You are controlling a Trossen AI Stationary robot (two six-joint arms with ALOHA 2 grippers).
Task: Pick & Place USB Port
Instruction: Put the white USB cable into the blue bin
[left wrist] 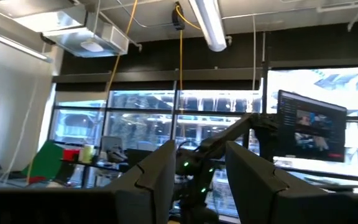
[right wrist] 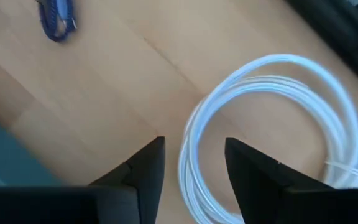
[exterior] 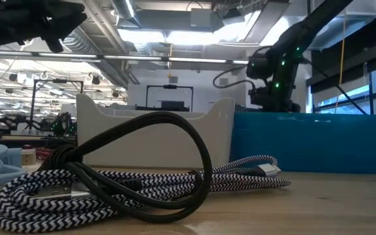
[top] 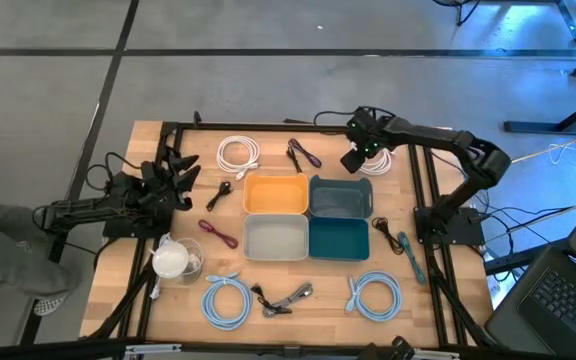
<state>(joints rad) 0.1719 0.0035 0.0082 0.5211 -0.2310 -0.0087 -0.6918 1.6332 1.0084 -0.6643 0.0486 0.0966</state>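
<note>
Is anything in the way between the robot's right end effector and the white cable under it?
Nothing visible is. The right end effector hangs open right above the coiled white cable, with only bare wooden table around it.

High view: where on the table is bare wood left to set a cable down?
Bare wood lies right of the dark teal bin, past the teal cable, and behind the orange bin. The front edge is crowded: light blue coils and black cable.

You're looking at two dark, near-black arms built from slim jointed segments. The right arm [top: 438, 140] shows small green lights near its wrist. The left arm [top: 88, 212] trails thin black cables beside its base.
</note>
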